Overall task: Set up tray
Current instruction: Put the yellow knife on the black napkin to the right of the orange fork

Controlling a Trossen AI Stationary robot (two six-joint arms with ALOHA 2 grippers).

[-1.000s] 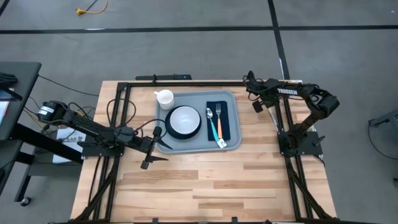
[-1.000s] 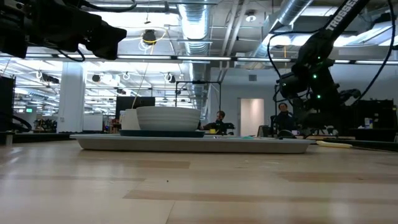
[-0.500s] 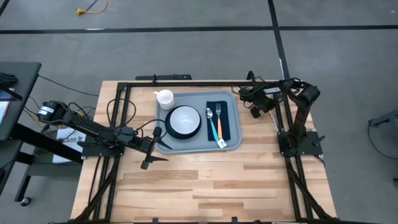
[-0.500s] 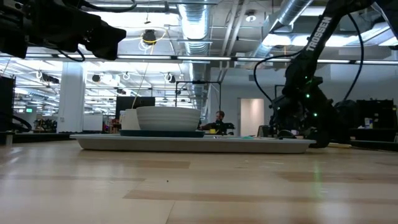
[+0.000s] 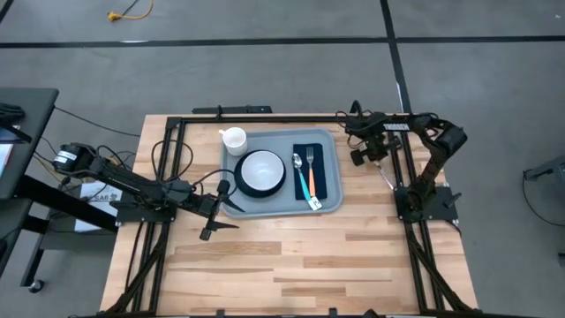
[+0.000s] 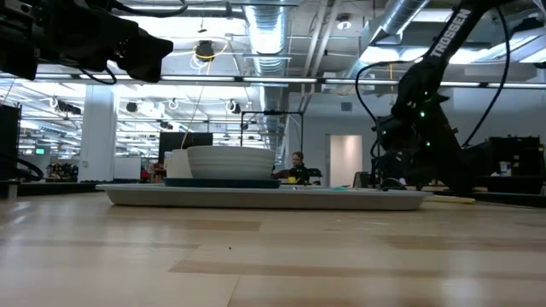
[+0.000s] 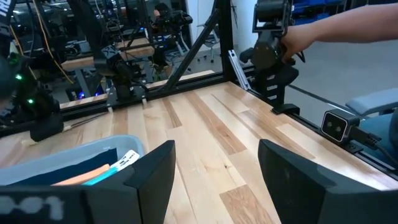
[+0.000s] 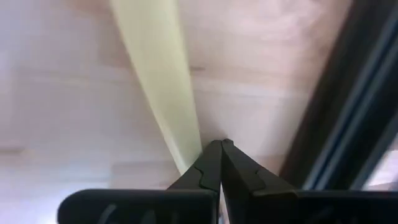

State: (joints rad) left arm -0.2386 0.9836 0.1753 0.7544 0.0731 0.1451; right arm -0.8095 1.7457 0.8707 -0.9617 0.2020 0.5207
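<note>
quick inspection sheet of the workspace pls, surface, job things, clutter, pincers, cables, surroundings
surface: light wooden table inside a black frame.
job's things: tray carries plate, white bowl, napkin, fork, spoon; white cup sits at its far left corner.
clutter: pale yellow utensil lies on the wood to the tray's right.
pincers: left pincer open, by the tray's left edge; right pincer shut, over the yellow utensil.
cables: yellow cable on the floor.
surroundings: a person's arm beyond the table.
</note>
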